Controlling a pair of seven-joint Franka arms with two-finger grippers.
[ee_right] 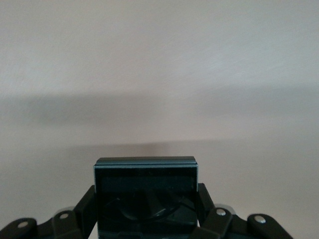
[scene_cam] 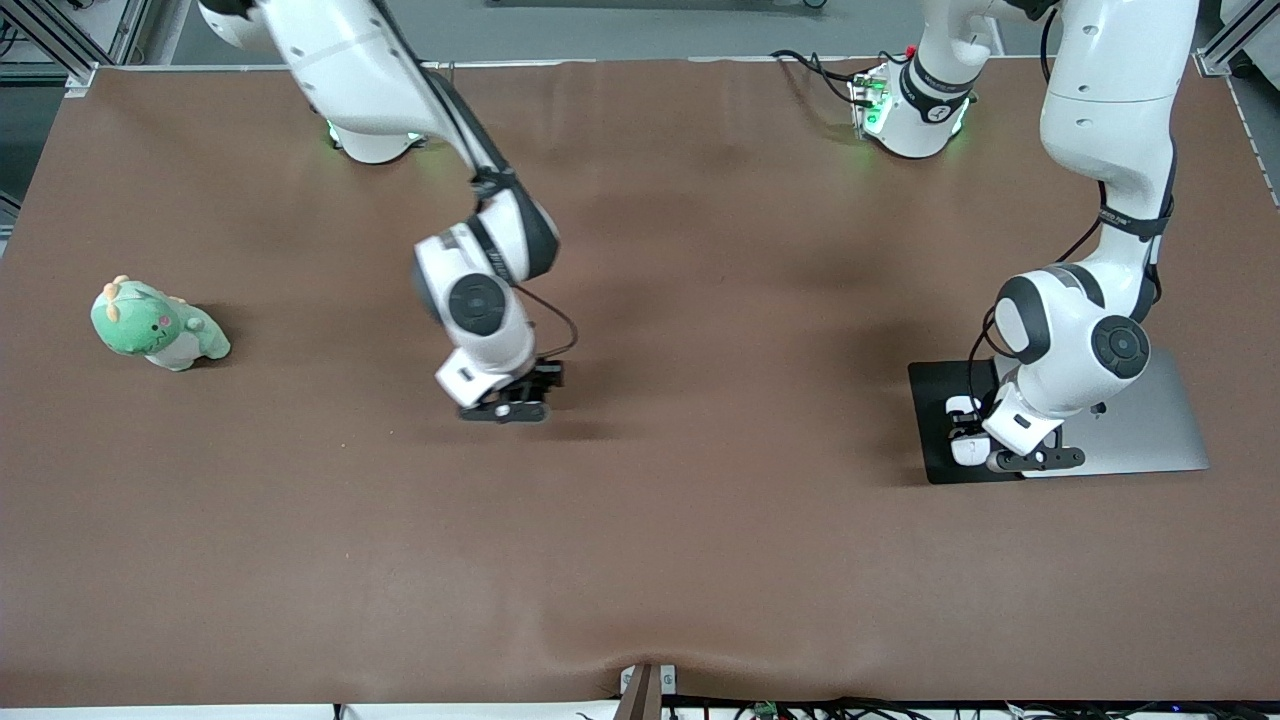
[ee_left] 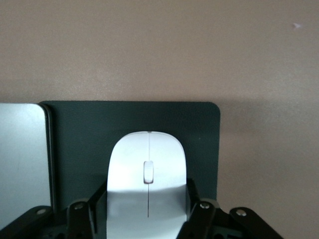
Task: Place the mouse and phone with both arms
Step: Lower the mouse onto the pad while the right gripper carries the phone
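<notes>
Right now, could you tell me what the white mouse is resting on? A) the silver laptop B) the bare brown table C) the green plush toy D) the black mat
D: the mouse lies on the black mat, between the left pincer's fingers, beside the silver laptop.

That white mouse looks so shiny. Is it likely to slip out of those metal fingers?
Possibly. The mouse has a glossy, curved shell, so the left gripper touches only narrow strips of its sides. It looks rigid and probably light, so it shouldn't flex. Its flat underside should sit steadily on the black mat rather than roll.
</notes>
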